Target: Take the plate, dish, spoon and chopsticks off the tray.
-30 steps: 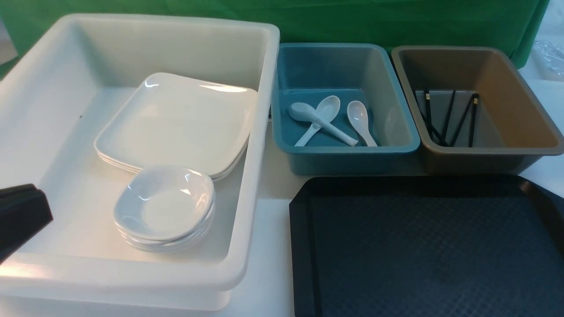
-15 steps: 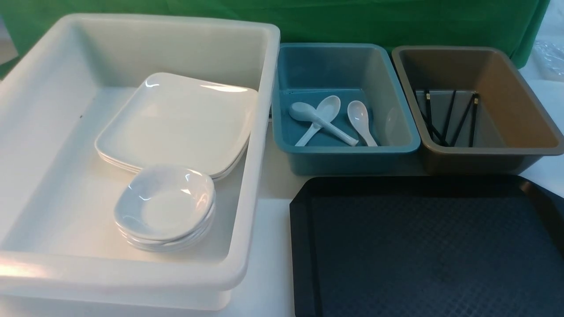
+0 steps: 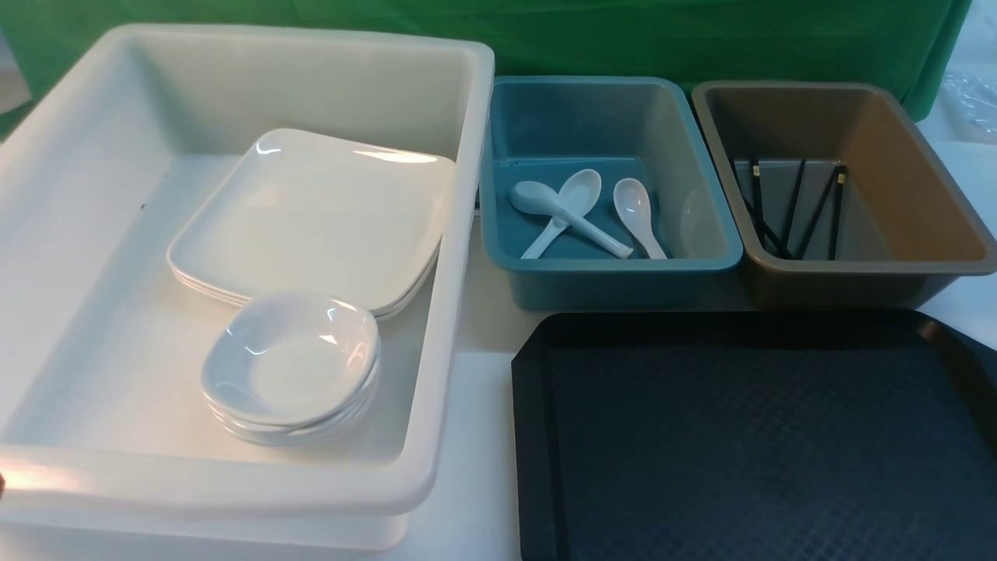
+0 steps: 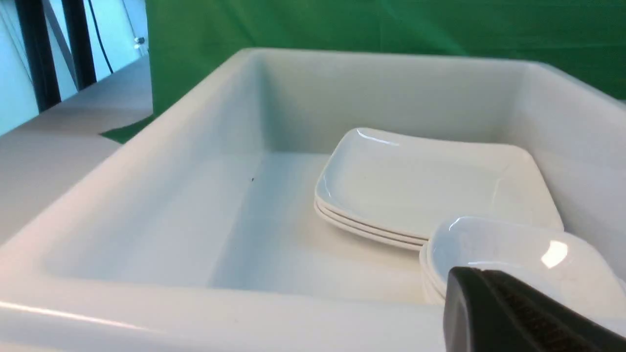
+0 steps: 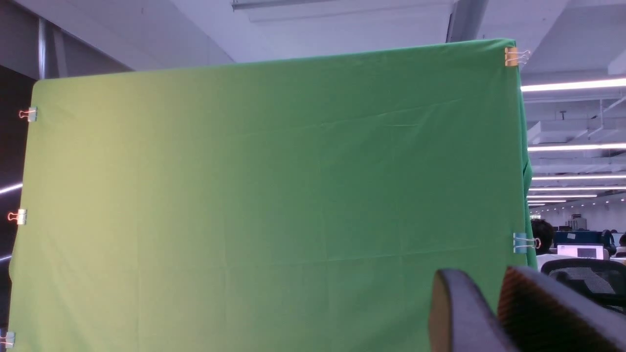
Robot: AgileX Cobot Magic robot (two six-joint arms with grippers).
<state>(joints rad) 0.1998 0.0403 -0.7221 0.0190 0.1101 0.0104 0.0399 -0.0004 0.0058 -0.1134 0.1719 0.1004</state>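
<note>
The tray shows only its bare cross-hatched floor in the front view, though its near and right parts run out of frame. Judging from that, the clearing looks done or nearly so.

The goods are sorted by kind, so that each sort stacks or lies together. The plate tops a neat pile in the white tub. It sits ahead of and below the left gripper, beyond the dish. The dish crowns its own small stack, the nearest thing to that gripper's tip.

The left gripper hangs over the tub's near rim with nothing on it. Only one dark finger mass shows, so I cannot tell whether its jaws are spread or pressed together.

The spoon lies with two others in the blue tub. The chopsticks lean in the brown tub, and neither wrist view shows either tub.

The right gripper is tipped upward toward the green backdrop, well clear of the table. Its jaws are narrowly parted and pinch nothing, which reads as a resting pose.
</note>
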